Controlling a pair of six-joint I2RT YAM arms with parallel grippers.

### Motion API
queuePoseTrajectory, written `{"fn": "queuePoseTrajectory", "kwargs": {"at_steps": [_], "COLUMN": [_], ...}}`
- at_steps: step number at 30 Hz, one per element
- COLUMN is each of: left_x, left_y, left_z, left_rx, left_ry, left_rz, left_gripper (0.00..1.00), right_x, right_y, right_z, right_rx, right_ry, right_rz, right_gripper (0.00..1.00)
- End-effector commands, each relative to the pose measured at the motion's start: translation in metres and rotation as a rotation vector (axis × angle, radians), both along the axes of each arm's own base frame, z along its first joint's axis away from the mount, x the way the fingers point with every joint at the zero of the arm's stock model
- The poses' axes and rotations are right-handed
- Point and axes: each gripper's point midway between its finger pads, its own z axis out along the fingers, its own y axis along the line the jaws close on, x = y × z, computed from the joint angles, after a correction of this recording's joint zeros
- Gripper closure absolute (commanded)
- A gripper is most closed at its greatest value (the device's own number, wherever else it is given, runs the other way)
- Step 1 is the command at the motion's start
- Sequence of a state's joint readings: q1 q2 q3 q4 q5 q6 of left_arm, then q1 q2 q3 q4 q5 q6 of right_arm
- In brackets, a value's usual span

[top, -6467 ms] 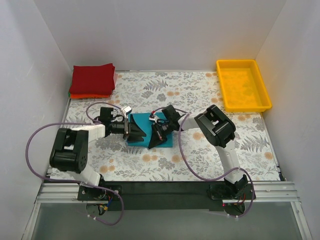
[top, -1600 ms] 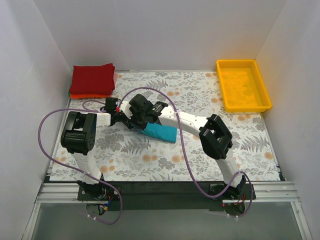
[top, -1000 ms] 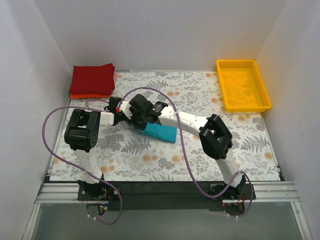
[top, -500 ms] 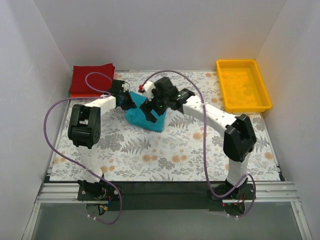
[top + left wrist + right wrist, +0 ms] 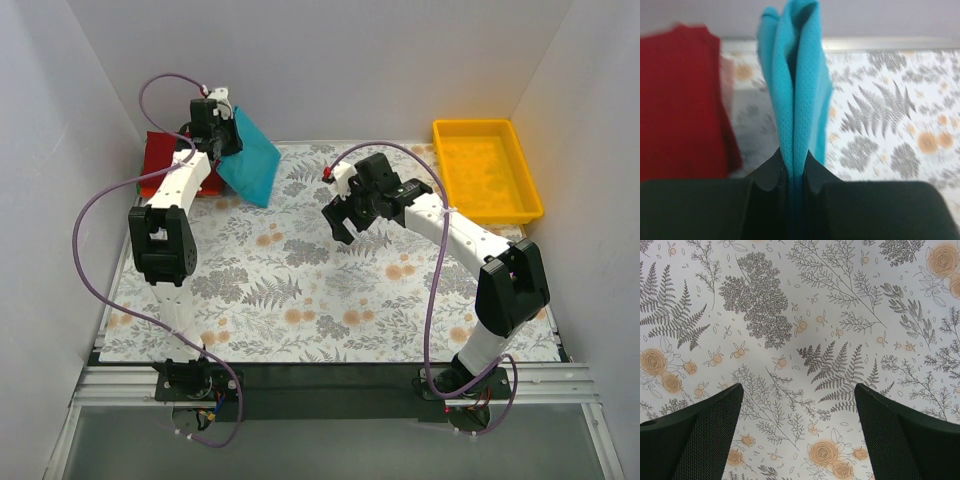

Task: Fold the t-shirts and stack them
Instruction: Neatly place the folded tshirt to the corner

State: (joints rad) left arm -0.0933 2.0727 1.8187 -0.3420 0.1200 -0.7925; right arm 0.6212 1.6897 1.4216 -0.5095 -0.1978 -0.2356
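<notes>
Teal t-shirt (image 5: 250,160) hangs folded from the clenched left gripper (image 5: 222,138) at upper left, just right of the red stack (image 5: 165,165) it must top; the right gripper (image 5: 347,215), spread empty at mid-frame, is farther.

Bright, even light, soft shadows; red shirts (image 5: 680,100) blurred in left wrist view, right wrist sharp.

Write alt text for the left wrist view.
The left gripper is shut on the folded teal t-shirt, whose cloth stands up between its dark fingers. A dark red folded shirt lies at the picture's left, the floral table covering at its right.
</notes>
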Motion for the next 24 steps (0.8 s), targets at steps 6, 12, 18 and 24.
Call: {"fn": "queuePoseTrajectory", "kwargs": {"at_steps": [6,12,18,24], "left_x": [0.033,0.036,0.025,0.021], "left_y": [0.036,0.042,0.039,0.048], "left_z": [0.054,0.089,0.135,0.144], "left_rx": [0.156,0.201,0.227,0.287], "left_ry": [-0.137,-0.206,-0.284,-0.313], "left_rz": [-0.018,-0.021,-0.056,-0.081], "left_gripper": [1.00,1.00,1.00,1.00], "right_x": [-0.005,-0.007,-0.006,-0.006], "right_y": [0.002,0.001,0.002,0.003], "right_z": [0.009,0.008,0.010,0.009], "right_rx": [0.042,0.043,0.042,0.047], "right_ry": [0.002,0.012,0.011,0.024], "right_rz": [0.028,0.031,0.032,0.034], "right_gripper": [0.02,0.02,0.02,0.02]}}
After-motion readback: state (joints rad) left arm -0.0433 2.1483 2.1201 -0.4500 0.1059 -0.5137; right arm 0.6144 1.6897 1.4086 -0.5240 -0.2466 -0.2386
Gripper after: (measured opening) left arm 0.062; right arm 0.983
